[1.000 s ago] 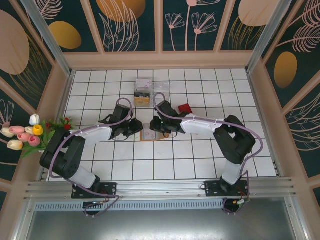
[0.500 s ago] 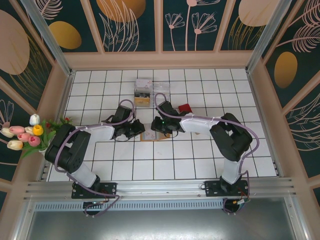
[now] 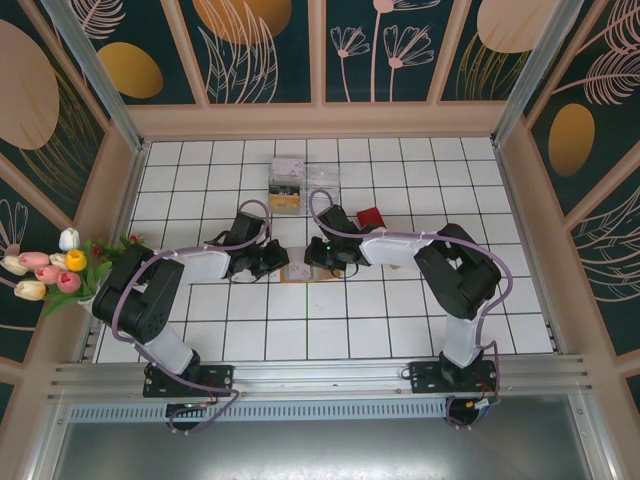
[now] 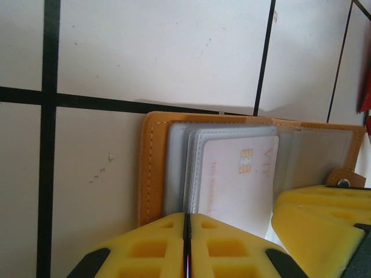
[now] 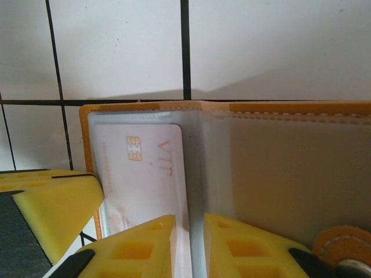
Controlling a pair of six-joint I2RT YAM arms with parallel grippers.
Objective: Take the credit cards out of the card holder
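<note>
Card holder: the card holder (image 4: 152,168) lies open and flat near the middle of the desk (image 3: 400,310), between the two tools, with its tan rim facing up around the clear sleeves.
Card: one pale card (image 4: 235,174) with a small chip is tucked in the top sleeve. I can make out no other cards.
Left tool: the left tool (image 4: 186,223) is clenched, its yellow pads meeting in a thin line. Its tips sit over the near rim of the holder, and I see nothing caught between them.
Right tool: the right tool (image 5: 190,229) comes in from the opposite side. Its jaws stand apart over the edge of a clear sleeve that runs up between them, so I judge it is not yet grasping that leaf of the holder.
Key relation: the card lies beside the left tool's tips, its long edge facing that tool. Seen from the right tool, the card lies just to one side of that leaf.
Nearer arm: both are at the holder, but the left one looks better lined up with the card.
Progress: the card is not yet out.
Risk: the holder may slide with the card unless that leaf is held firm.
Nearby: a clear plastic box (image 3: 288,180) stands well apart, toward the far edge.
</note>
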